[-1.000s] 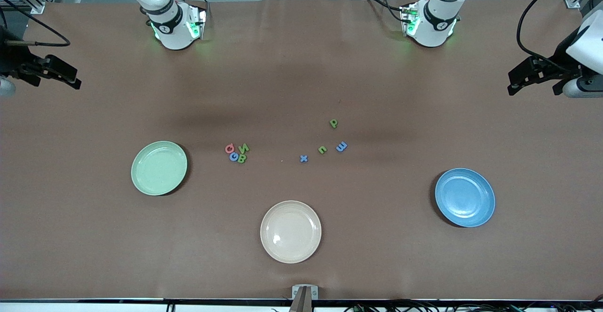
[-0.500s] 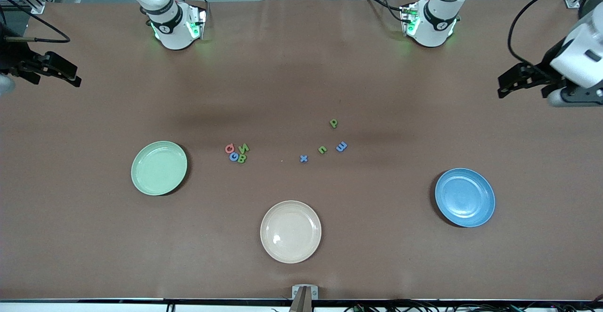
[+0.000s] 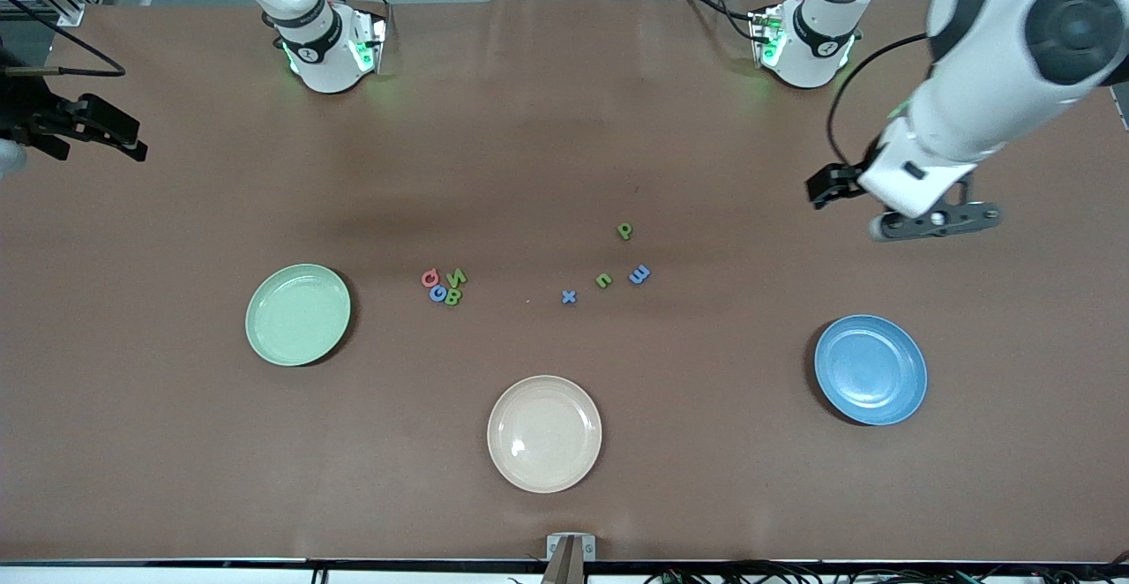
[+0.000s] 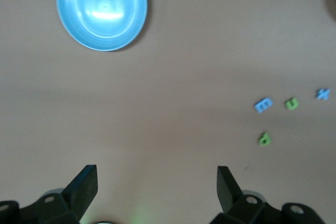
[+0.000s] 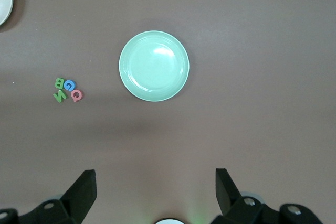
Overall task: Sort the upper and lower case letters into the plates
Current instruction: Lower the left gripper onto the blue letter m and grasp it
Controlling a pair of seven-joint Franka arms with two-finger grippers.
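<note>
Nearest the camera sits the cream plate [image 3: 544, 433]; the blue plate [image 3: 871, 370] and green plate [image 3: 298, 314] lie farther, toward opposite bench ends. Between them, farther still, the letters [image 3: 444, 286] look light, small and thin, so pinch each across its edges. Left tool [image 4: 156, 182] hangs wide above bare bench; right tool [image 5: 155, 183], wide, waits.

Letters [image 3: 538, 277] lie between two plates [image 3: 298, 314] — a third plate [image 3: 544, 433] sits nearer the camera.
</note>
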